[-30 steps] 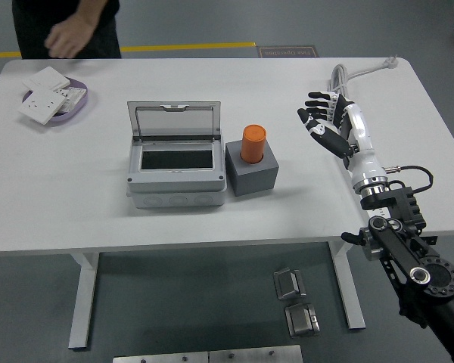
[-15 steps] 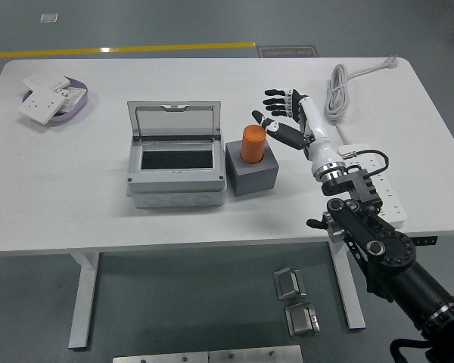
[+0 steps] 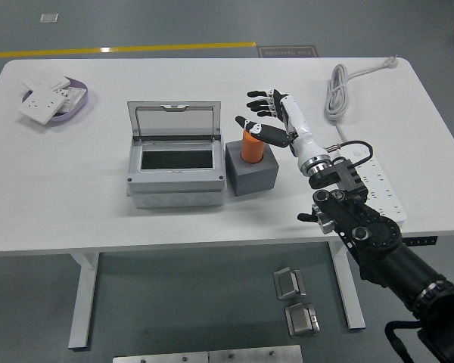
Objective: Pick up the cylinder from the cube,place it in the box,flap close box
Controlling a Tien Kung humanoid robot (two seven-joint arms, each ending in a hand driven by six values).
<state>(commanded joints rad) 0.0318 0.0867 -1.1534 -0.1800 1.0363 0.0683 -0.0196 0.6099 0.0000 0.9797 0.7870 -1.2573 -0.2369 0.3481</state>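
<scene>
cylinder [image 3: 251, 145]: orange, standing upright in the grey cube [image 3: 251, 171], just right of the open box [image 3: 175, 163]
right hand [image 3: 262, 117]: fingers spread, thumb at the cylinder's top, gripping nothing yet
risk: a half-closed grab might leave the cylinder in the cube
other risk: box lid [image 3: 175, 121] stands open, a wide swing might clip it

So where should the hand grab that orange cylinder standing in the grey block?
Probably around the upper part of the orange cylinder, coming from the right. It stands upright with its base sunk in the grey cube, so only the top is free. The open box blocks the left, and the right hand is already there, fingers spread.
</scene>
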